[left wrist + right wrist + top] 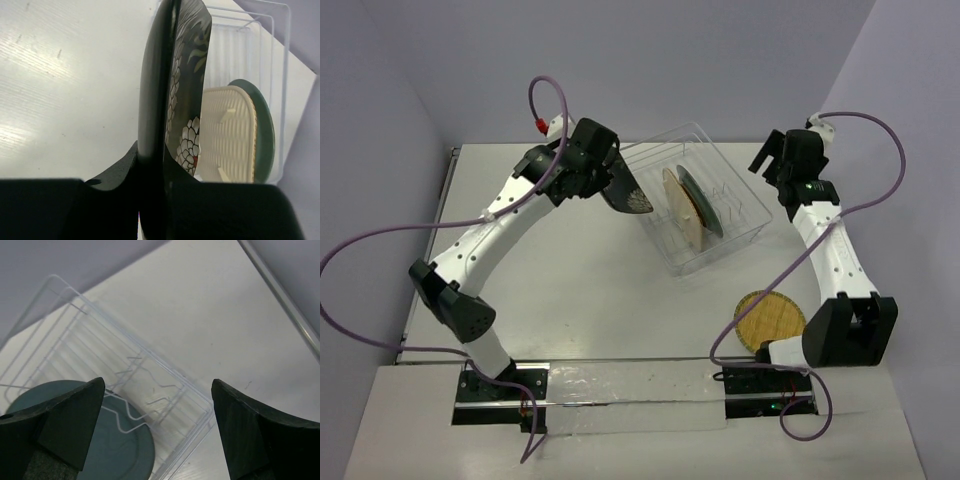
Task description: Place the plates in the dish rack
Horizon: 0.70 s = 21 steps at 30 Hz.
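Plate alignment is what this step turns on: the black square plate [182, 100], its white leaf pattern facing the rack, stands on edge. Your left gripper [155, 195] clamps it by the upper rim, and it hangs down and out beyond the fingers [45, 210]. Just past its patterned face, the tan woven rounded-square plate [227, 135] stands upright in the dish rack [280, 60]. The grey-blue round plate [265, 130] is close behind that one; whether they touch is not clear. From overhead the black plate hangs at the rack's left wall and appears to be above the rim rather than inside, so the step looks like lowering it into a free slot beside the woven one. Keep it parallel to the two standing plates, bring it over the tines before you descend, and let go only once its edge is seated, or it may tip onto its neighbour. Your right gripper [157, 387] hovers over the rack's opposite end, jaws spread and holding nothing, with the grey-blue plate showing beneath one of its fingers. The tan woven round plate [770, 320] lies flat on the table, well apart from both sets of fingers.
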Each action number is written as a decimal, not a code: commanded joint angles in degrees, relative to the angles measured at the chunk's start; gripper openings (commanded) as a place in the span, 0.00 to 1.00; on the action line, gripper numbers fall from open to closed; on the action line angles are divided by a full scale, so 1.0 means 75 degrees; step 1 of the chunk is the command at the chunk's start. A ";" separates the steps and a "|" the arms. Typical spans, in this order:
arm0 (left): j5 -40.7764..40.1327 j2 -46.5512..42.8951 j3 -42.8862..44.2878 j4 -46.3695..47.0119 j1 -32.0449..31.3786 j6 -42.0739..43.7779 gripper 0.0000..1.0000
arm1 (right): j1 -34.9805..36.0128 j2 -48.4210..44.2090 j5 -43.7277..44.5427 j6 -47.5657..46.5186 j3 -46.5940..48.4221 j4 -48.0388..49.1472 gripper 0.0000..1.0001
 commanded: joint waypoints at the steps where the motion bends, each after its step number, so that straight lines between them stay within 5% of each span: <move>1: -0.0930 0.0408 0.1546 -0.0622 -0.0279 -0.0466 0.00 | -0.0307 0.0647 -0.0080 -0.0140 0.0148 -0.0156 0.94; 7: -0.1260 0.1380 0.2823 -0.1213 -0.0706 -0.0373 0.00 | -0.0628 0.1610 -0.0354 -0.0057 0.0283 -0.0177 0.94; 21: -0.1188 0.2548 0.3573 -0.1224 -0.1097 0.0237 0.00 | -0.1000 0.2673 -0.1233 0.0089 0.0541 -0.0138 0.90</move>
